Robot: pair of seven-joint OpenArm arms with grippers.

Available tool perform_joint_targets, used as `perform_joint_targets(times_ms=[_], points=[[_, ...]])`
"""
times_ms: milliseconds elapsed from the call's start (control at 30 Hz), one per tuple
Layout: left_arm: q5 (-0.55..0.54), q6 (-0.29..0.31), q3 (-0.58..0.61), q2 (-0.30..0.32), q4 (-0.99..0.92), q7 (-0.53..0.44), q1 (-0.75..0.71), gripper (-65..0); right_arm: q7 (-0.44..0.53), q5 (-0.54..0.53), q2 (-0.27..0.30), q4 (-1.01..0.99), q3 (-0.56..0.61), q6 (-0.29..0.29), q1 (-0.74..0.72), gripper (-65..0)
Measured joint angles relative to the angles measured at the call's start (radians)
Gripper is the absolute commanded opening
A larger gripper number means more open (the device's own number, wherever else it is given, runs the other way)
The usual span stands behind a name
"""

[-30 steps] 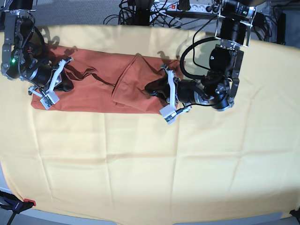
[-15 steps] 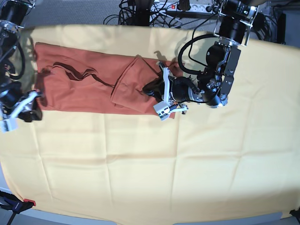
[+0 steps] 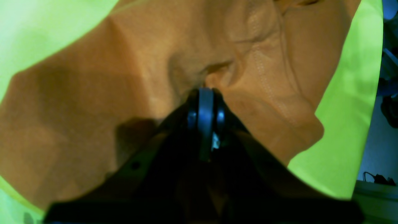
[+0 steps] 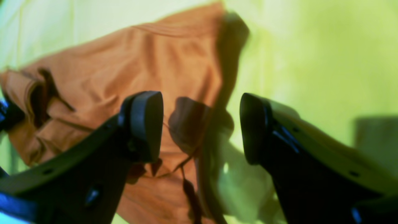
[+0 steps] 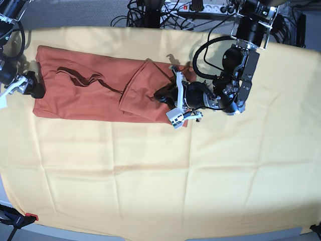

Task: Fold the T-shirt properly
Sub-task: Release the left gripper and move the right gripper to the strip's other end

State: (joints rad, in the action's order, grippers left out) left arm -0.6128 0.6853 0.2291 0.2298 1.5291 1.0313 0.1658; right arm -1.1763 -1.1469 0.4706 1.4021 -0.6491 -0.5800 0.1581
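Robot lab or test bench, not a home: table draped in a yellow cloth (image 5: pixel 150 186), tangle of black cables (image 5: pixel 150 15) and a white power strip (image 5: pixel 188 6) on grey floor at the far edge, clamp (image 5: pixel 15 220) at near left corner.

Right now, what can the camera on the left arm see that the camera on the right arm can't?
Only the left wrist view shows the left gripper shut on a pinch of the T-shirt, with stitched seams up close. Only the right wrist view shows the right gripper open, nothing between its fingers, hanging over the shirt's edge. Both show the orange shirt lying on the yellow cloth.
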Motion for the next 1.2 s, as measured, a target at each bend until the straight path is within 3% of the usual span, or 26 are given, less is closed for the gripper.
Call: perform_joint_targets(times_ms=[200, 267, 633, 700, 833, 1067, 1200], points=[[0.0, -0.019, 0.0, 0.0, 0.0, -0.002, -0.002, -65.0, -0.016, -0.072, 0.01, -0.004, 0.001, -0.016, 0.064, -24.3], [0.0, -0.019, 0.0, 0.0, 0.0, -0.002, -0.002, -65.0, -0.022, -0.101, 0.012, -0.003, 0.013, -0.045, 0.096, -24.3], [-0.004, -0.019, 0.0, 0.0, 0.0, 0.0, -0.002, -65.0, -0.035, -0.171, 0.017, 0.008, 0.201, -0.107, 0.105, -25.3], [-0.004, -0.019, 0.0, 0.0, 0.0, 0.001, -0.002, -65.0, -0.037, -0.167, 0.016, 0.009, 0.203, -0.124, 0.105, -33.4], [-0.004, -0.019, 0.0, 0.0, 0.0, 0.001, -0.002, -65.0, -0.066, -0.142, 0.016, 0.004, 0.193, -0.12, 0.105, -65.0], [-0.072, -0.023, -0.002, 0.001, -0.005, 0.035, 0.02, -65.0, -0.074, -0.12, 0.01, 0.0, 0.168, -0.12, 0.053, -65.0], [-0.173, -0.027, -0.022, 0.003, -0.008, 0.082, 0.05, -65.0, -0.08, -0.106, 0.01, 0.0, 0.168, -0.12, 0.032, -65.0]])
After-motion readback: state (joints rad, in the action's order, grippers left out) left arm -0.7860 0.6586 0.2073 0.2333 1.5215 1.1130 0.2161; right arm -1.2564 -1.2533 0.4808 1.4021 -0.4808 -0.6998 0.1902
